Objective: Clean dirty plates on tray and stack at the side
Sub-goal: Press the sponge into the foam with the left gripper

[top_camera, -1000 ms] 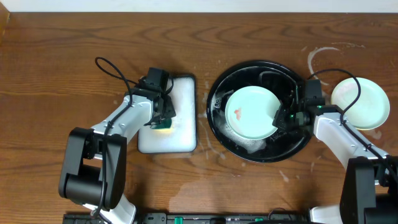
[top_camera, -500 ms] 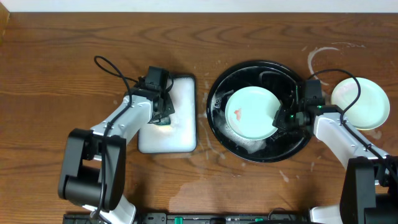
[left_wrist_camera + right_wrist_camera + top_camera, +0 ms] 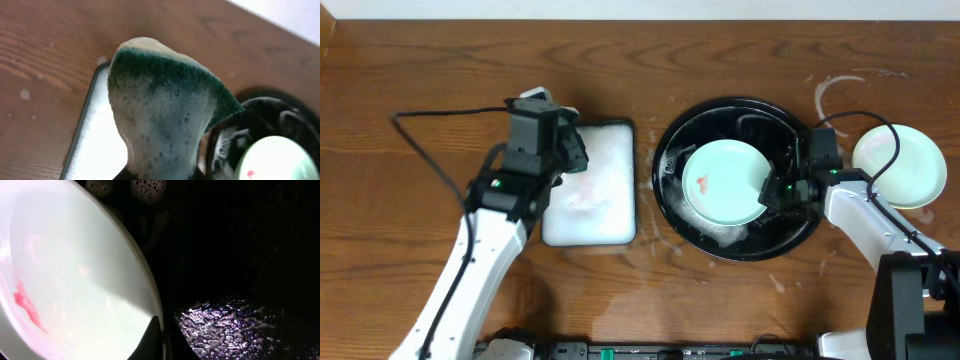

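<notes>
Left end effector [image 3: 568, 157] pinches the foamy sponge [image 3: 165, 120] left of the tray [image 3: 705, 120]; right end effector [image 3: 768, 190] clamps the smeared plate [image 3: 720, 180] inside it; side plate [image 3: 915, 170] waits right of it, scrubbing yet to begin.

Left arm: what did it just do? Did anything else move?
The left gripper closed on the soapy sponge and lifted it off the white foam tray. The right gripper stayed shut on the rim of the smeared plate in the black tray; the other plate stayed put.
</notes>
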Robot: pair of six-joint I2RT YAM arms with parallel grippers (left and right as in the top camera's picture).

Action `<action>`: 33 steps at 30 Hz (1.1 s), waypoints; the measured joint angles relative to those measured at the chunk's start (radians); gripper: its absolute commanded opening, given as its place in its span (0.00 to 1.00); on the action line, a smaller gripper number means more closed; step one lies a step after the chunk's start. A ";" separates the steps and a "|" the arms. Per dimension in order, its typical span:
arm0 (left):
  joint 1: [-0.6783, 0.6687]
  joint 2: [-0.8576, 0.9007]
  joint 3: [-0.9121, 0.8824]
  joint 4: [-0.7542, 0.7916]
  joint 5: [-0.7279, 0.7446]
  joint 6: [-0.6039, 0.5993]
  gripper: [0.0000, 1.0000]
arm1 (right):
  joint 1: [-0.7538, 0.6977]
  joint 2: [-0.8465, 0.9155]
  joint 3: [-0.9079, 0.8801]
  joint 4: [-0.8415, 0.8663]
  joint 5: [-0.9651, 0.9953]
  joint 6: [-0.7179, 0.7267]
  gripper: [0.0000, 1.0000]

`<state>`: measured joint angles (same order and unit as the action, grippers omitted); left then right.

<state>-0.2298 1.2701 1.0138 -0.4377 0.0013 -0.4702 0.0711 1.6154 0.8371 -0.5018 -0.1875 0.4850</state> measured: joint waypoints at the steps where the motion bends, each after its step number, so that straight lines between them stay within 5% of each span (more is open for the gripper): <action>1: 0.000 -0.009 0.000 0.000 0.000 0.000 0.07 | 0.000 0.000 0.000 0.002 0.000 0.000 0.01; 16: 0.000 0.330 -0.123 0.159 0.011 0.001 0.08 | 0.000 0.000 0.000 0.043 0.031 -0.004 0.01; 28: 0.000 -0.071 -0.116 0.267 0.016 0.001 0.07 | 0.000 0.000 0.000 0.043 0.080 -0.004 0.01; 33: 0.000 -0.056 -0.133 0.288 0.016 -0.001 0.07 | 0.000 0.000 0.000 0.043 0.084 -0.004 0.01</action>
<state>-0.2298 1.2144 0.8806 -0.1493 0.0170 -0.4709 0.0711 1.6154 0.8371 -0.4591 -0.1032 0.4808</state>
